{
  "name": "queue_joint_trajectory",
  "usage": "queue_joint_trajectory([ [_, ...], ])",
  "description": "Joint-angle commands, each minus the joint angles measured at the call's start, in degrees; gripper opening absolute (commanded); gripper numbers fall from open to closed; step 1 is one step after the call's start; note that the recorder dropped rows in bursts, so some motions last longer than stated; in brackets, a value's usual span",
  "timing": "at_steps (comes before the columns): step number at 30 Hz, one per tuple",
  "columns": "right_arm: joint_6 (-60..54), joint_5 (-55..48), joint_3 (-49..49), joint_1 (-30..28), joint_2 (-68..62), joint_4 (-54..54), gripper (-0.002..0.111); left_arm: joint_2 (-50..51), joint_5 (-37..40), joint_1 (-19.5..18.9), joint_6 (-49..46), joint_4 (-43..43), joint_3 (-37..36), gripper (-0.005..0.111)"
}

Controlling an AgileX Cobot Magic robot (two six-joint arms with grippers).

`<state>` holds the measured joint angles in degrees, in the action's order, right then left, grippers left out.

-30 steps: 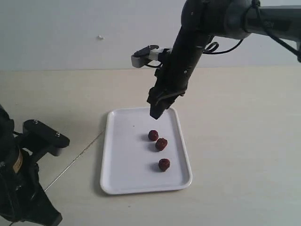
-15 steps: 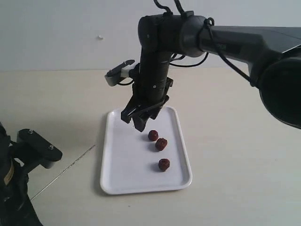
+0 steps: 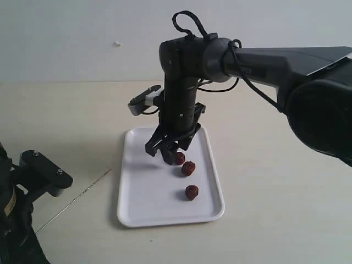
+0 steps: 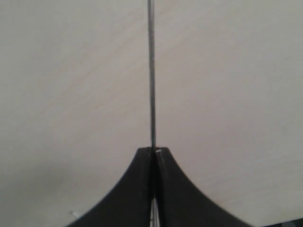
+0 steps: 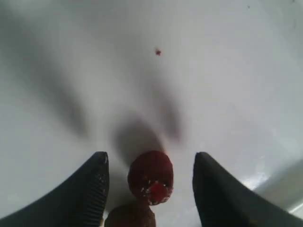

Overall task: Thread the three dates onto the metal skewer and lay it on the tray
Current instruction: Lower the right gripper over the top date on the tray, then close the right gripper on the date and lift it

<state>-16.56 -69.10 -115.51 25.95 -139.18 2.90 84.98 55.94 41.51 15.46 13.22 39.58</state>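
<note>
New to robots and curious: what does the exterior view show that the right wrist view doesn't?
Only exterior: the third date and the metal skewer, left of the tray. Only right wrist: a tiny red speck on the tray, and the gaps either side of the date between the open right hand's fingers. Both: tray, right hand, that date and its neighbour.
</note>
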Motion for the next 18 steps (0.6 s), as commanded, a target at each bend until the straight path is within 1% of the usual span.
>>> queue_joint_trajectory([
  [1, 0.67, -0.22, -0.42, -0.01, -0.21, -0.5, 0.053, -0.34, 0.03, -0.07, 0.45, 0.26, -0.2, 0.0],
  [18, 1.24, -0.86, -0.3, -0.01, -1.58, -0.5, 0.053, -0.34, 0.03, -0.07, 0.45, 0.49, -0.2, 0.0],
])
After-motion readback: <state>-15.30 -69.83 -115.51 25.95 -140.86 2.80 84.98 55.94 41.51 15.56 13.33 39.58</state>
